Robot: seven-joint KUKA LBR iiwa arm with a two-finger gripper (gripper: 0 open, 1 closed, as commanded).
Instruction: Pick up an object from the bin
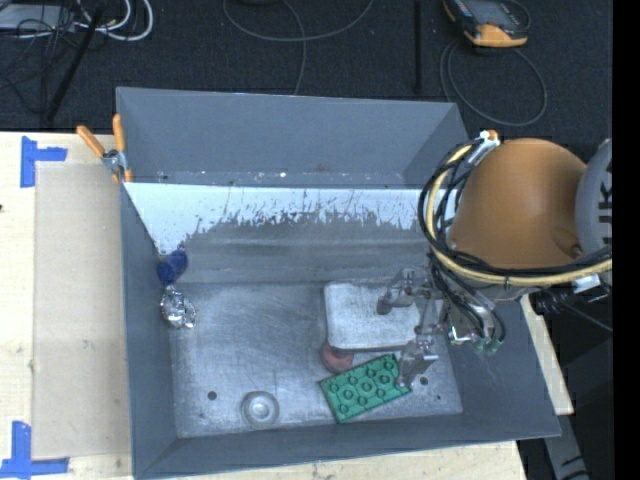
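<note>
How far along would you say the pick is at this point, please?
Nothing looks done: everything lies on the bin floor. In hand: the hand is low at the bin's right, open, by the green studded plate and pale block. Left: closing on something and lifting it out.

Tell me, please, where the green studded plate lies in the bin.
In the camera view, the green studded plate lies low and right on the bin floor, just below the pale block and a small reddish thing, beside the gripper.

Glare whitens the far wall of the bin, with dark floor behind.
</note>
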